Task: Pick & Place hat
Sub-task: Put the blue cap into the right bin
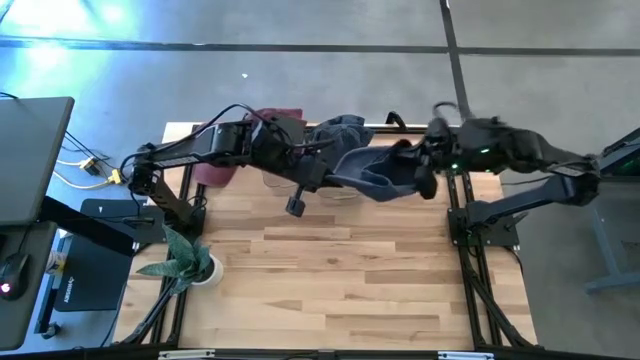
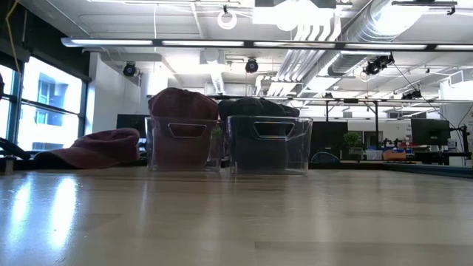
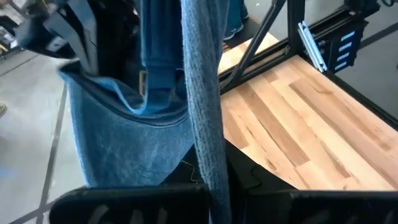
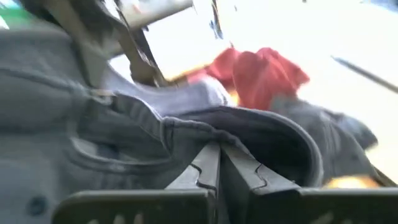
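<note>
Blue denim hat (image 1: 372,168) held above the surface's far edge, left fingers (image 3: 214,180) closed on its brim, right fingers (image 4: 219,165) closed on its rim (red hats (image 2: 185,106) in a clear bin (image 2: 183,144) nearby)

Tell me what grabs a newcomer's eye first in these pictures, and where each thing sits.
First, the blue denim hat, stretched in the air between the left gripper and the right gripper, both shut on its fabric above the table's far edge. Next, in the low view, two clear bins side by side at that far edge, the left bin heaped with dark red hats, the right bin with dark ones. A loose maroon cap lies left of the bins.
</note>
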Robot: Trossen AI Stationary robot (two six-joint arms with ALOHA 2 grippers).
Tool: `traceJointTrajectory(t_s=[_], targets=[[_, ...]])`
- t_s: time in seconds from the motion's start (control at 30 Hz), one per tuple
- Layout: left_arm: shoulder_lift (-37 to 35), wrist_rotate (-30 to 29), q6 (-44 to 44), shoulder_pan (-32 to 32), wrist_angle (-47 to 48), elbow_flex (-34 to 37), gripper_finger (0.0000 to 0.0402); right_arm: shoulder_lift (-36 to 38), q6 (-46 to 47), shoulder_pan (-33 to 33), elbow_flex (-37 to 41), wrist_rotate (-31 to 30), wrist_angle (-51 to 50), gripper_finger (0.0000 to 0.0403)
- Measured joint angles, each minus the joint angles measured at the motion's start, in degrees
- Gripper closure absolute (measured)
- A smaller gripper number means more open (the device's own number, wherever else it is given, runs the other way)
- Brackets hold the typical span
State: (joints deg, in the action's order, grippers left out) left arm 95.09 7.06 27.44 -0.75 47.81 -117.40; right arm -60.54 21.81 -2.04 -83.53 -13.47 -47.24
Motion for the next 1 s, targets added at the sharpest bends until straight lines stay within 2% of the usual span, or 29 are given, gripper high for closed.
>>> traceJointTrajectory(t_s=[0.13, 0.27, 0.4, 0.53, 0.7, 0.9, 1.0], targets=[[-0.15, 1.72, 0.97, -0.14, -0.11, -0.09, 0.0401, 3.13, -1.06, -0.11, -0.07, 4.31, 5.49, 0.0397], [-0.09, 1.96, 2.2, -0.34, 0.14, -0.09, 0.0401, 4.8, 0.88, -0.13, -0.09, 9.65, 5.99, 0.0396], [-0.09, 1.1, 4.15, -0.17, -0.31, -0.09, 0.0401, 5.07, 3.11, -0.09, -0.09, 14.93, 6.14, 0.0391], [-0.09, -3.11, 6.74, -0.23, -0.27, -0.09, 0.0401, 2.85, 3.27, 0.9, -0.09, 21.76, 6.41, 0.039], [-0.09, -8.93, 10.29, -0.17, 0.0, -0.09, 0.0401, -1.31, 3.54, 3.91, -0.02, 20.45, 8.04, 0.04], [-0.09, -10.47, 14.26, -0.91, 1.08, -0.07, 0.0401, -3.47, 1.78, 8.79, 0.0, 29.73, 13.48, 0.0398], [-0.07, -11.2, 16.94, -2.39, 2.01, -0.07, 0.0401, -3.6, 1.94, 10.05, 0.0, 28.61, 12.24, 0.0401]])
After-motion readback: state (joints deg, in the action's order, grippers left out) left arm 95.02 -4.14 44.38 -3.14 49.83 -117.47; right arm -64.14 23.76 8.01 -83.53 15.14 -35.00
